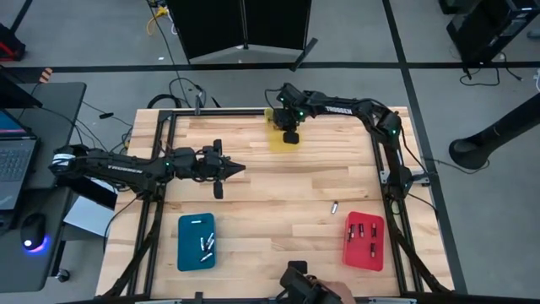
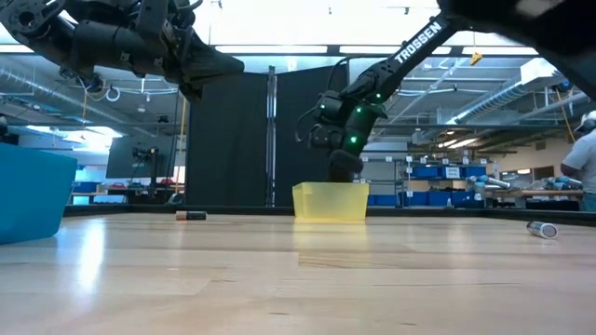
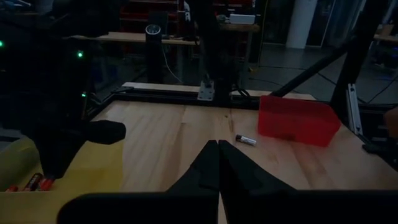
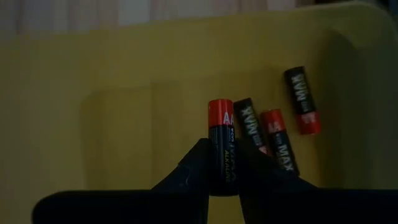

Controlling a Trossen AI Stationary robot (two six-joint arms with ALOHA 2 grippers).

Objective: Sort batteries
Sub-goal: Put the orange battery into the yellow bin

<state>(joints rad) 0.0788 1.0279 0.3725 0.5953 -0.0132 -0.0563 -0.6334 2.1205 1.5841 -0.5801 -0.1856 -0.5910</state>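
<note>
My right gripper (image 4: 222,177) reaches down into the yellow tray (image 1: 277,138) at the table's far edge and is shut on a black-and-red battery (image 4: 220,140). Three more black-and-red batteries (image 4: 273,134) lie on the tray's floor. One loose battery (image 1: 334,205) lies on the wood near the red tray (image 1: 364,253), which holds dark batteries (image 1: 362,230). The blue tray (image 1: 187,253) holds silvery ones (image 1: 205,245). My left gripper (image 1: 234,169) hovers shut over the table's left-middle part. My right gripper pinches the battery by its black end (image 4: 222,171) between the two fingers. The fingers come from above, pointing down into the yellow tray, and lie along the battery. Its red end (image 4: 219,112) sticks out past the fingertips toward the tray floor; whether it touches the floor I cannot tell.
Another battery (image 2: 191,215) lies on the wood near the far edge in the low view. A person's hand (image 1: 337,292) shows at the table's near edge. A laptop (image 1: 13,165) and a mouse sit on a side desk to the left. Bare wood lies between the trays.
</note>
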